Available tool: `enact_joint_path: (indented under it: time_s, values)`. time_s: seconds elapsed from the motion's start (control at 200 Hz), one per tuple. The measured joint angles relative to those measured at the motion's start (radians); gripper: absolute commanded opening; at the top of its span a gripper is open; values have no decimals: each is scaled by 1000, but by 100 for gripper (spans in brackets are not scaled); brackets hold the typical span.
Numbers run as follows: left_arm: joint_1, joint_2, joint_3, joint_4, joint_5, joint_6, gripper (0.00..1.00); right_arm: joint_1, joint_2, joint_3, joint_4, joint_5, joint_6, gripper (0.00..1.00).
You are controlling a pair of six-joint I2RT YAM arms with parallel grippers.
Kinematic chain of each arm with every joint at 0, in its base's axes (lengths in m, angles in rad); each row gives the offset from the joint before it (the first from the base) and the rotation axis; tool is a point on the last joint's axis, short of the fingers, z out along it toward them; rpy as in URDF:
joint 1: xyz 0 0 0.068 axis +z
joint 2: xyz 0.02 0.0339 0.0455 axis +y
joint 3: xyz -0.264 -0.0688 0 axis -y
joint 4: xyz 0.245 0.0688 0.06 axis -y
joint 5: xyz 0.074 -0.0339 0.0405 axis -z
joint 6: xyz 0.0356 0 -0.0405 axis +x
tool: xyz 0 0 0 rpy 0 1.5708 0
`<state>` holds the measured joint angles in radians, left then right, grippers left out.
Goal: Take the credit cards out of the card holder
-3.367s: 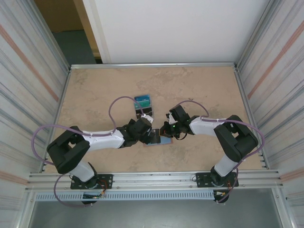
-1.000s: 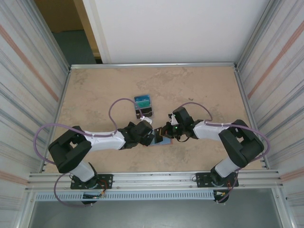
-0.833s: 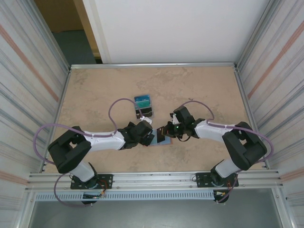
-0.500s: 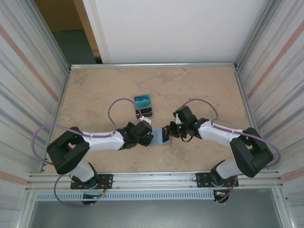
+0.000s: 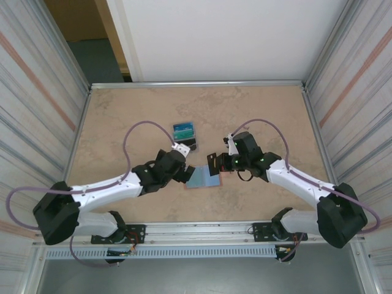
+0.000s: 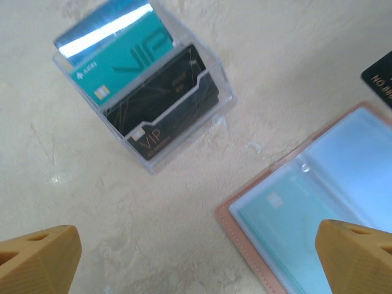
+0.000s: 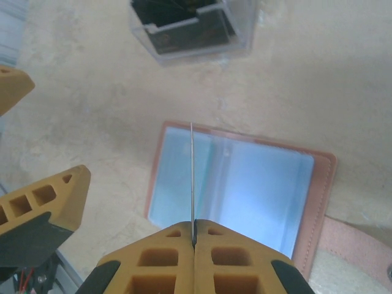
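The right gripper (image 7: 193,237) is shut on a thin dark card (image 7: 192,177), which is seen edge-on and held upright above the open pink card holder (image 7: 263,190). The card holder is laid flat on the table (image 7: 92,92), near the middle. The left gripper (image 6: 197,242) is spread wide and empty, just left of it. A teal card (image 6: 275,214) seems to be tucked in a pocket. A clear stand (image 6: 156,156) of stored cards (image 6: 122,61) is set just beyond.

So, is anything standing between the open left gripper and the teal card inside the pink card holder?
No object does. The left gripper hangs open over bare table beside the card holder; the teal card lies in its nearer half, apparently under a clear pocket. The right gripper, shut on a dark card, hangs above the holder.
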<state>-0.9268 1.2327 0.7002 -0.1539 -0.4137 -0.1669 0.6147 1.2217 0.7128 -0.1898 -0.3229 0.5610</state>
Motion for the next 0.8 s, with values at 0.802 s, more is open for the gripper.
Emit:
enact_joint_path:
  time_s: [0.802]
  values:
    - [201, -163, 84, -41, 715, 296, 73, 168, 18, 256, -163, -156, -386, 1]
